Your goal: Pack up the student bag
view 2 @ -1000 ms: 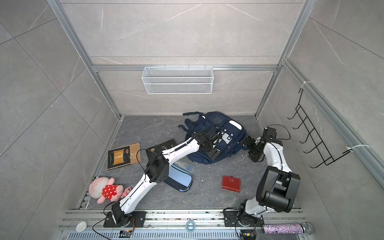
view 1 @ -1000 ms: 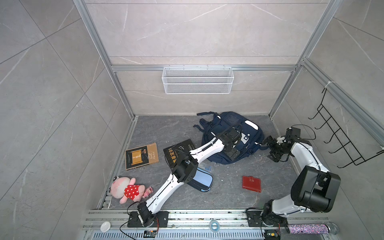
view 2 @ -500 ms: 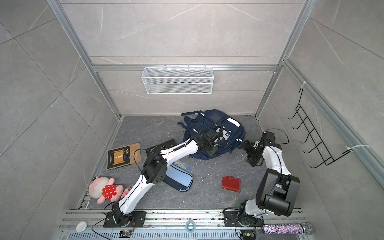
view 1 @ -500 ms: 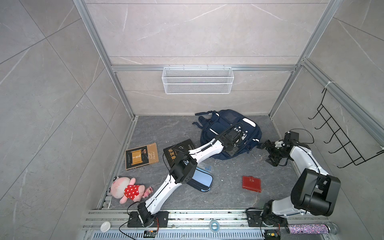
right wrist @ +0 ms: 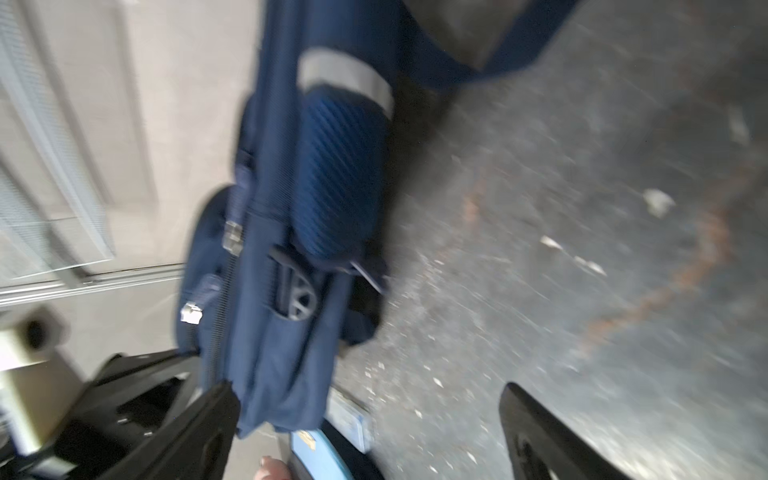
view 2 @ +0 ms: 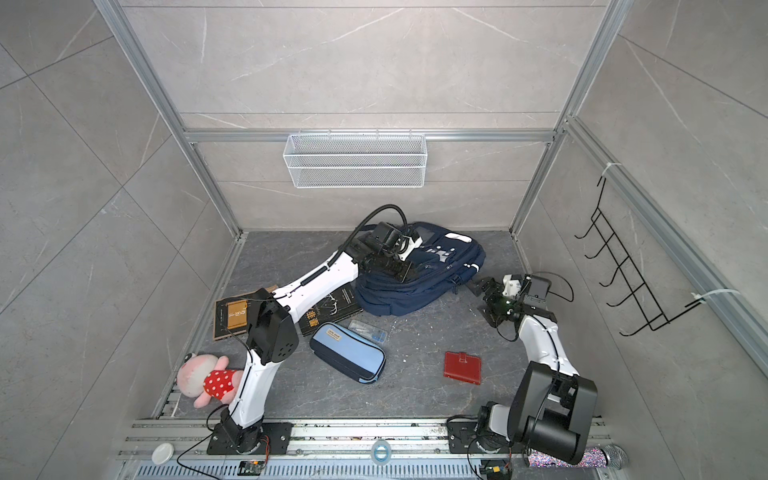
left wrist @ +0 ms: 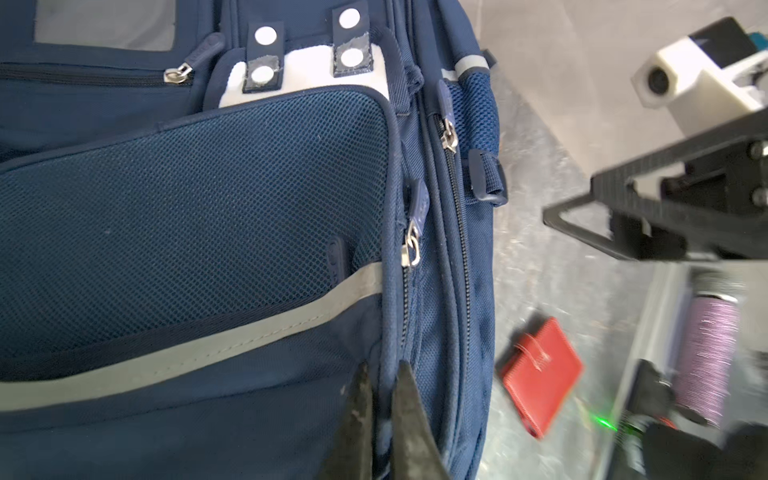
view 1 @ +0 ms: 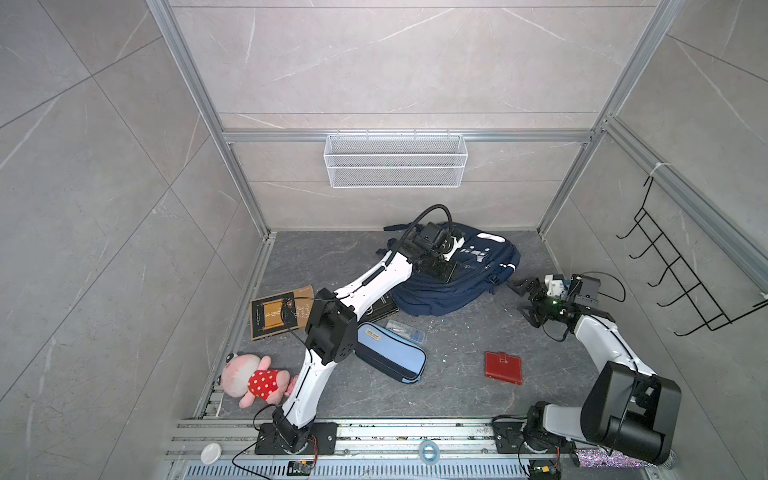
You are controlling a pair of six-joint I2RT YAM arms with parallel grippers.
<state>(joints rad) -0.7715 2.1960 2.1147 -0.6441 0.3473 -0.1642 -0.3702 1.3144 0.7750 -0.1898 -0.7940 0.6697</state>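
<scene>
The student bag (view 1: 465,286) (view 2: 419,291), navy with grey-white stripes, lies at the back of the floor. My left gripper (view 1: 440,268) (view 2: 401,270) rests on its upper face. In the left wrist view the gripper (left wrist: 382,374) is shut on a ridge of the bag's (left wrist: 208,199) navy piping beside a closed zip. My right gripper (view 1: 524,303) (view 2: 484,301) stands open just right of the bag, apart from it, holding nothing. In the right wrist view its wide-apart jaws (right wrist: 368,395) frame the floor and the bag's (right wrist: 332,166) mesh side pocket.
On the floor lie a light-blue pencil case (view 1: 390,353), a small clear box (view 1: 405,330), a red wallet (view 1: 503,368), a brown book (view 1: 280,311), a black book (view 1: 380,309) partly under the left arm, and a plush toy (view 1: 253,380). A wire basket (view 1: 395,166) hangs on the back wall.
My left gripper has shut on the bag's seam and moved up, lifting the bag's face with it. The open right gripper has moved slightly left, toward the bag.
</scene>
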